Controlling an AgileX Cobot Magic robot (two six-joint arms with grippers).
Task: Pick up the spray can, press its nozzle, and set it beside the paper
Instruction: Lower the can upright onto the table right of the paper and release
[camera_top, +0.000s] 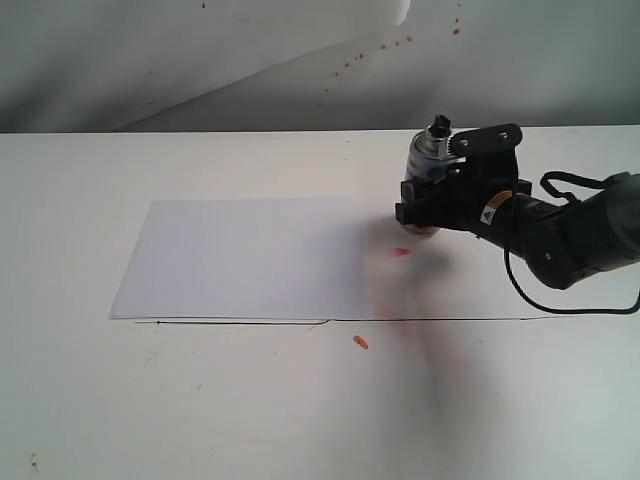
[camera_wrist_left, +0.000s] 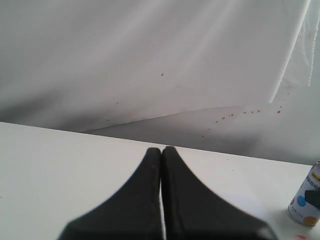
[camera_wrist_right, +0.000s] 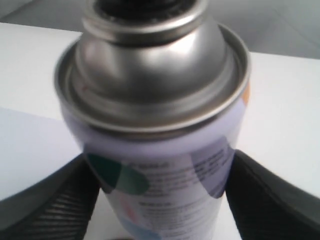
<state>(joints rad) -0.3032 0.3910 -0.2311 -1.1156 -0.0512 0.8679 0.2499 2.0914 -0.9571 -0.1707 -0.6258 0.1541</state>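
The spray can (camera_top: 428, 152) stands upright just right of the paper (camera_top: 245, 255), its base at or just above the table. Its black nozzle (camera_top: 439, 127) tops the silver dome. My right gripper (camera_top: 425, 205) is shut on the spray can (camera_wrist_right: 165, 165): one finger (camera_wrist_right: 55, 205) presses each side of the white dotted label, below the shoulder. The nozzle (camera_wrist_right: 145, 6) sits at that view's top edge. My left gripper (camera_wrist_left: 161, 150) is shut and empty above the bare table, with the spray can (camera_wrist_left: 306, 202) far off to one side. The exterior view does not show the left gripper.
A curled white backdrop sheet (camera_top: 200, 50) hangs behind the table. A red spot (camera_top: 401, 251) and an orange speck (camera_top: 360, 342) mark the table near the paper's right edge. A thin black line (camera_top: 430, 320) runs across the table. The right arm's cable (camera_top: 560, 185) loops at the right.
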